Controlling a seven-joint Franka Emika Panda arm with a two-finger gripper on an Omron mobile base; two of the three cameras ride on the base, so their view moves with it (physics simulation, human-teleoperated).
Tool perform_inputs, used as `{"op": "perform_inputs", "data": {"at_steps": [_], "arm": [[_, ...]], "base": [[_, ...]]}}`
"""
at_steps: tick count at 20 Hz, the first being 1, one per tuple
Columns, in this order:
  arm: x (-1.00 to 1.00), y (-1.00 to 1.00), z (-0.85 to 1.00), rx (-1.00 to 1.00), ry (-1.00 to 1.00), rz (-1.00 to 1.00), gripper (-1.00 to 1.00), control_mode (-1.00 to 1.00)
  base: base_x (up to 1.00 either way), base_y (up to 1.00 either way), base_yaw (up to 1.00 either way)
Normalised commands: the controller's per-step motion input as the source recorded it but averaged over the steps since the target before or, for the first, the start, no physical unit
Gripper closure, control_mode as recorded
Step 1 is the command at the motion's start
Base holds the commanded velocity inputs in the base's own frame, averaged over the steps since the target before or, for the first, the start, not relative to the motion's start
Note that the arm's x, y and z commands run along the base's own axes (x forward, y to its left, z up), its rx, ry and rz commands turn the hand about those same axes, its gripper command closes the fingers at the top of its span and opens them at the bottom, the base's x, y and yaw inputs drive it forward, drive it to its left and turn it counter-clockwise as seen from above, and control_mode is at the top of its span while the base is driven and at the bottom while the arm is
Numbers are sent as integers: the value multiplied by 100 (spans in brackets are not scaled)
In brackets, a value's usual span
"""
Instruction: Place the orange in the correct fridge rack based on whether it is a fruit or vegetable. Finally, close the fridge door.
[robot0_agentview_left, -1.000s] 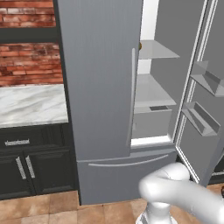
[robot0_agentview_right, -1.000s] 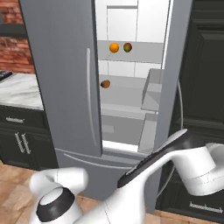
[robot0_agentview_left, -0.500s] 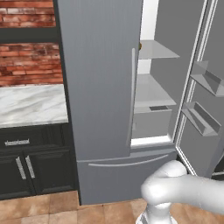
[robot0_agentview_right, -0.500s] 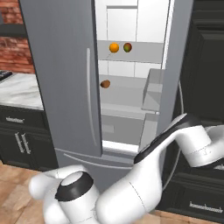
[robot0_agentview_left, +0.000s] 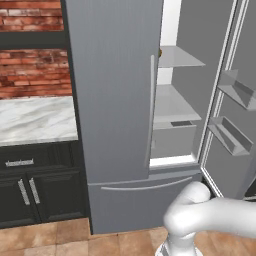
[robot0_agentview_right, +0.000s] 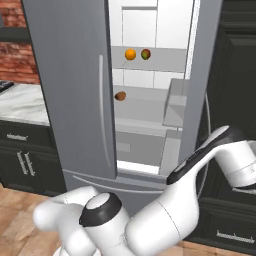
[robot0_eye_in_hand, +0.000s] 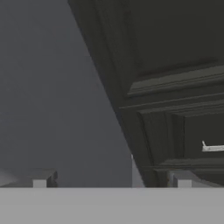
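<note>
Orange: the orange (robot0_agentview_right: 130, 54) sits on the fridge rack (robot0_agentview_right: 160, 61), at its left end, close to the edge of the closed left door (robot0_agentview_right: 75, 85). In the left base view only a sliver of the fruit beside it peeks past that door's edge (robot0_agentview_left: 160, 52).
Neighbour on the rack: a greenish-yellow round fruit (robot0_agentview_right: 145, 54) sits just beside the orange, to its right, the two near each other but apart.
Fridge rack: a thin pale plate across the white interior, the higher full shelf; in the left base view it appears as a flat grey plate (robot0_agentview_left: 180, 57).
Shelf below: a similar grey shelf (robot0_agentview_right: 142, 107) one level down carries a brown round item (robot0_agentview_right: 120, 96) near its left end.
Open door: the right fridge door (robot0_agentview_left: 230, 95) stands swung out, its inner bins (robot0_agentview_left: 231, 134) facing the interior.
Freezer drawer: a grey drawer front (robot0_agentview_left: 145, 197) with a long handle spans the fridge's base.
Gripper: the two finger tips (robot0_eye_in_hand: 43, 179) show at the bottom of the hand view, set wide apart with nothing between them, so the gripper (robot0_eye_in_hand: 111, 180) is released. It points at the grey outer face of the open door and the dark cabinet (robot0_eye_in_hand: 175, 87) beside it.
Arm: the white arm (robot0_agentview_right: 200, 175) reaches to the right of the open door, well away from the orange.
Surroundings: marble counter (robot0_agentview_left: 35, 120), dark lower cabinets (robot0_agentview_left: 30, 190) and brick wall (robot0_agentview_left: 30, 70) to the fridge's left.
</note>
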Motion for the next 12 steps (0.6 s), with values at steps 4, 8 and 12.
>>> {"op": "perform_inputs", "data": {"at_steps": [4, 8, 12], "arm": [[46, 100, 3, 0, 0, 20, -100, -100], [13, 100, 6, 0, -6, 14, -100, -100], [38, 100, 14, 0, -6, 3, -100, -100]], "base": [[0, 0, 0], [0, 0, 0], [0, 0, 0]]}}
